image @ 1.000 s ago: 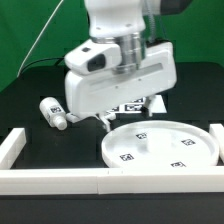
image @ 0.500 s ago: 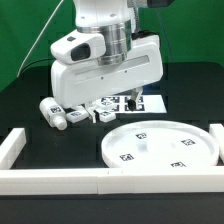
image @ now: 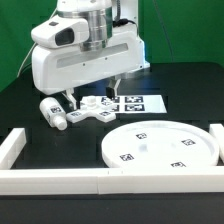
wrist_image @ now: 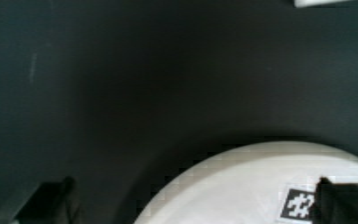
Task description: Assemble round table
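The large round white disc point(image: 160, 147) lies flat on the black table at the front right of the exterior view, tags facing up. Its edge also shows in the wrist view point(wrist_image: 247, 190). The white cross-shaped base point(image: 93, 111) lies behind it, to the exterior view's left. The short cylinder leg point(image: 52, 112) lies on its side just left of the base. My gripper point(image: 92, 95) hangs open and empty above the table by the disc's edge, holding nothing. Its dark fingertips point(wrist_image: 55, 200) stand wide apart in the wrist view.
The marker board point(image: 140, 102) lies flat behind the disc, to the right of the base. A long white border rail point(image: 60, 180) runs along the table's front, with upturned ends at both sides.
The arm has moved to the exterior view's left and back, from over the disc's far edge to over the table in front of the cross base. The gripper stays open. The parts have not moved.
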`<state>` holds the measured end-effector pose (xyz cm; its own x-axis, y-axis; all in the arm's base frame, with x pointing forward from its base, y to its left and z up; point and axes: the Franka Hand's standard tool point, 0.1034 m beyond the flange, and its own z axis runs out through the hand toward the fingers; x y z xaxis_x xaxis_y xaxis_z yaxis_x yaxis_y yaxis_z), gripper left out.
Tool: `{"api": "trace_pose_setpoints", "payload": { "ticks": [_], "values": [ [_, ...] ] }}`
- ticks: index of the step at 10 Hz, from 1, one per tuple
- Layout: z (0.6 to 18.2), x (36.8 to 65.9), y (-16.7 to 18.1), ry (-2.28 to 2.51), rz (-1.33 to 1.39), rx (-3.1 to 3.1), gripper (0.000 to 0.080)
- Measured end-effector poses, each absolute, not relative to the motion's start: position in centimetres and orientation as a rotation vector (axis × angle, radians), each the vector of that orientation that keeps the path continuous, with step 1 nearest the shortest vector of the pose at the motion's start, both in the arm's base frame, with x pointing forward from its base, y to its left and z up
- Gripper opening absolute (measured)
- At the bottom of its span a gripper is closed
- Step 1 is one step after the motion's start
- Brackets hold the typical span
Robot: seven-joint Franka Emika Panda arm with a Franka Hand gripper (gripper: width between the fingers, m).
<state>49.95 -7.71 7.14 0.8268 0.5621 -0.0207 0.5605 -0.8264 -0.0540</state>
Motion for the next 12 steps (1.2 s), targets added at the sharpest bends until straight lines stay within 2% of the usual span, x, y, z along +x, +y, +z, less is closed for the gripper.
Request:
{"api": "trace_pose_setpoints", "payload": {
  "ticks": [5,8,12],
  "values": [
    [6.7,49.1,-8.7,-0.915,0.045,-2.944,0.0648],
    [4.3,43.7,-15.3,-1.002,0.095,-2.923,0.0648],
    [3.7,43.8,-15.9,-0.998,0.104,-2.918,0.0648]
  ]
}}
